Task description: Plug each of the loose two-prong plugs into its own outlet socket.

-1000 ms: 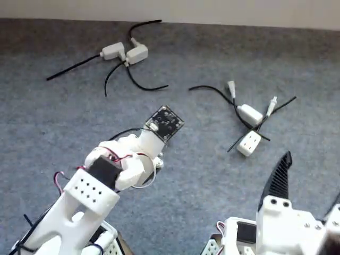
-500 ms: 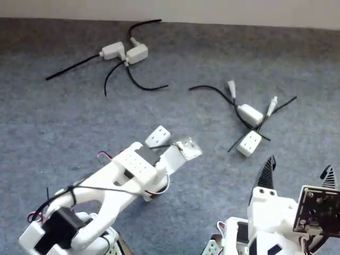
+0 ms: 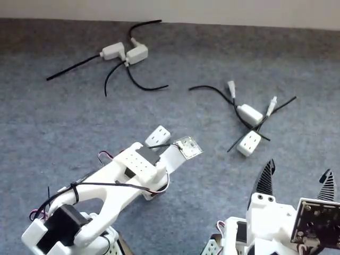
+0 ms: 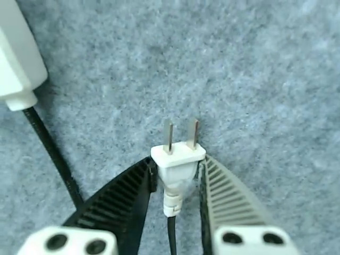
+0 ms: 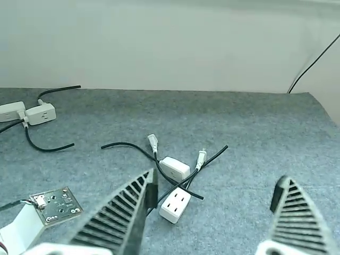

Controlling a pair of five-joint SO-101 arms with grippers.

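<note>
A grey carpeted table [image 3: 53, 133] carries two white robot arms at its near edge. The left arm [image 3: 133, 170] lies low and reaches toward the middle of the table. The right arm [image 3: 271, 218] sits at the near right.

The right gripper [image 3: 297, 169] hangs above the table with its jaws spread wide and nothing between them. Just beyond it lies a tangle of black cords with a white socket [image 3: 248, 143], slots facing up. A second white block [image 3: 249, 113] lies just past the socket, and two loose plugs [image 3: 231, 87] [image 3: 272, 103] rest on the far side of the tangle. At the far left, a pair of white pieces [image 3: 125, 52] lies touching end to end, probably already joined.

The left gripper [image 4: 178, 164] is opening its jaws around a white two-prong plug [image 4: 178, 154], low over the carpet. The prongs point away from the arm. Another white piece on a black cord [image 4: 13, 58] lies near, to one side.

The step in hand looks like grasping a plug. The next move probably calls for lining the two prongs up with a free socket's slots and pushing straight in. The open right gripper could steady the socket, since a light socket may slide on the carpet.
</note>
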